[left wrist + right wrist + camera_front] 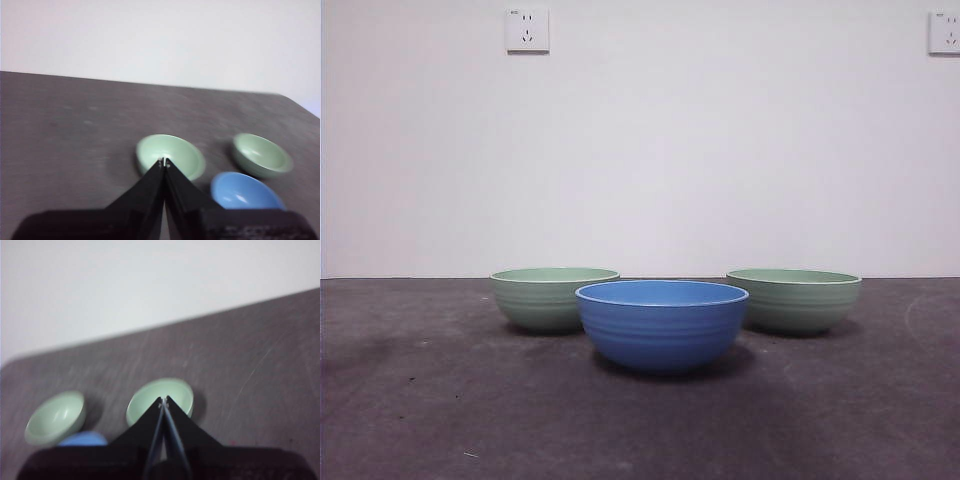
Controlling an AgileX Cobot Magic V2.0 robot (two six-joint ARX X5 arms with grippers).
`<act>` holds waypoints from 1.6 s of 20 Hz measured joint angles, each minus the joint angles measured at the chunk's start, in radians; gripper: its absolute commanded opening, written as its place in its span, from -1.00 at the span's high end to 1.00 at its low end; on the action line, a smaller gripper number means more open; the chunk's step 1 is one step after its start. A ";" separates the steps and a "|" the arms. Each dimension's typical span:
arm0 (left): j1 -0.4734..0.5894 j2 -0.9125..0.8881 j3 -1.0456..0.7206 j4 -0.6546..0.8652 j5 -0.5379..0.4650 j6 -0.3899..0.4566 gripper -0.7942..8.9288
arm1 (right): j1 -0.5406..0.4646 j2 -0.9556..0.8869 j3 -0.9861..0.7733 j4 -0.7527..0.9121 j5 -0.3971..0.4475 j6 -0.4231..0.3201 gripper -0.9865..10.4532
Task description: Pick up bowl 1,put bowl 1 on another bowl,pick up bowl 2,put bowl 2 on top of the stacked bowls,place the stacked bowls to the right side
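Note:
Three ribbed bowls stand apart on the dark table, none nested. The blue bowl [662, 325] is nearest the front, in the middle. One pale green bowl [555, 298] sits behind it to the left, the other pale green bowl [794, 298] behind it to the right. My left gripper [164, 162] is shut and empty, held high above the table in line with the left green bowl [175, 150], with the blue bowl [245, 190] beside it. My right gripper [163, 402] is likewise shut and empty, high above the table, pointing toward the right green bowl [160, 389]. Neither arm shows in the front view.
A white wall rises behind the table, with a socket [527, 30] at upper left and another socket [944, 32] at upper right. The table's rounded corner [295, 102] shows in the left wrist view.

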 measured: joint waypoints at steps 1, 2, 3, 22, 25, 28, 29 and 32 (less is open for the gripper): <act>0.000 0.033 0.044 -0.032 0.034 0.012 0.85 | 0.000 0.035 0.053 -0.060 -0.023 -0.029 0.85; 0.000 0.061 0.080 -0.060 0.063 0.024 0.85 | 0.000 0.065 0.097 -0.113 -0.040 -0.053 0.85; 0.000 0.092 0.122 -0.097 0.099 0.039 0.85 | 0.000 0.100 0.149 -0.175 -0.055 -0.080 0.85; 0.000 0.353 0.467 -0.646 0.347 0.292 -0.47 | 0.013 0.390 0.492 -0.641 -0.127 -0.289 -0.17; 0.000 0.354 0.467 -0.646 0.346 0.291 -0.53 | 0.013 0.406 0.492 -0.641 -0.127 -0.274 -0.22; 0.000 0.367 0.467 -0.646 0.346 0.291 -0.53 | 0.013 0.417 0.492 -0.641 -0.126 -0.260 -0.22; 0.000 0.374 0.467 -0.646 0.346 0.291 -0.53 | 0.013 0.418 0.492 -0.641 -0.126 -0.259 -0.22; 0.000 0.398 0.467 -0.646 0.346 0.291 -0.53 | 0.013 0.428 0.492 -0.642 -0.124 -0.248 -0.22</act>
